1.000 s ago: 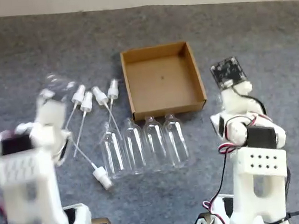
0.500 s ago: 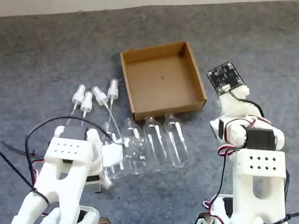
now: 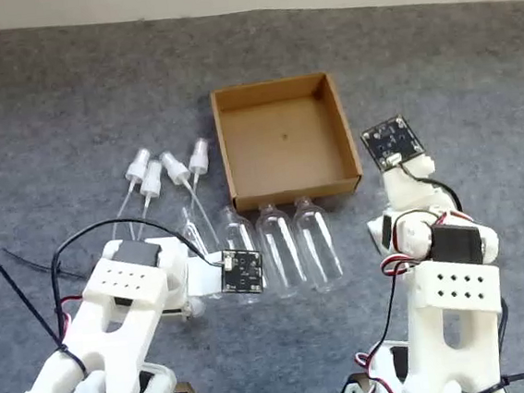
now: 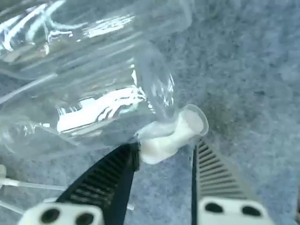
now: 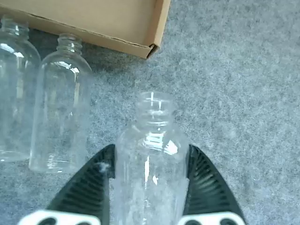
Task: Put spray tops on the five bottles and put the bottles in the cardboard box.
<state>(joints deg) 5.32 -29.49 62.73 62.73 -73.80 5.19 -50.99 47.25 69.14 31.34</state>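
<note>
Left wrist view: the left arm (image 3: 128,298) is bent low over the grey table (image 4: 253,70), and the left pincer (image 4: 164,149) is apart. A white spray top (image 4: 171,133) lies between its fingers, touching clear bottles (image 4: 93,70) just past them. The right pincer (image 5: 151,151) is clamped on one clear bottle (image 5: 150,183), its open neck pointing away. The cardboard box (image 5: 158,26) lies ahead.

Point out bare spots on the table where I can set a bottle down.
Bare carpet lies left of the spray tops, behind the cardboard box, and to its far right. The box floor is bare too. Crowded: the strip in front of the box, where the bottles lie and the left pincer straddles a loose spray top.
</note>
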